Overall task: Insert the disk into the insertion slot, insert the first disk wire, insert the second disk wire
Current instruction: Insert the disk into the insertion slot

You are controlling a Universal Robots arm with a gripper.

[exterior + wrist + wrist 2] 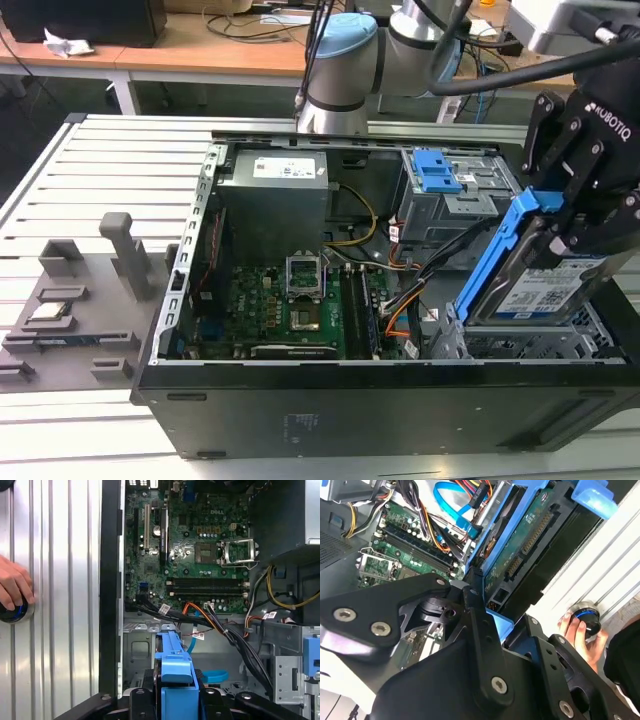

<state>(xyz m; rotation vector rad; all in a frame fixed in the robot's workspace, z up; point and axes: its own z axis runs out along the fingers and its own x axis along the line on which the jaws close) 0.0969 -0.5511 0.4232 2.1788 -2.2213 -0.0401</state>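
Disk, framed in its blue carrier, sits clamped in the gripper at the exterior view's right. The fingers are closed on the carrier's raised upper end. The disk is on edge with its label face toward the exterior camera. Its lower end is down at the open top of the insertion slot, the silver perforated cage in the near right corner of the computer case. Whether it touches the cage I cannot tell. A taller grey cage with blue tabs stands behind. The first disk wire, an orange and black bundle, lies between the motherboard and the slot. The case rests on a ribbed metal table, with a grey fixture at the exterior view's left.

In the second wrist view, the disk's green circuit-board underside faces the camera, with the black finger linkages on either side of it. The second disk wire, a flat light-blue cable, loops over the case floor between the motherboard and the slot, close beside the disk. A person's hand rests on a round knob with a blue ring on the table.

In the first wrist view, the carrier's end is pinched between the fingers, above the silver slot. A light-blue loop lies just beside the carrier. The orange and black bundle crosses near the board's edge.
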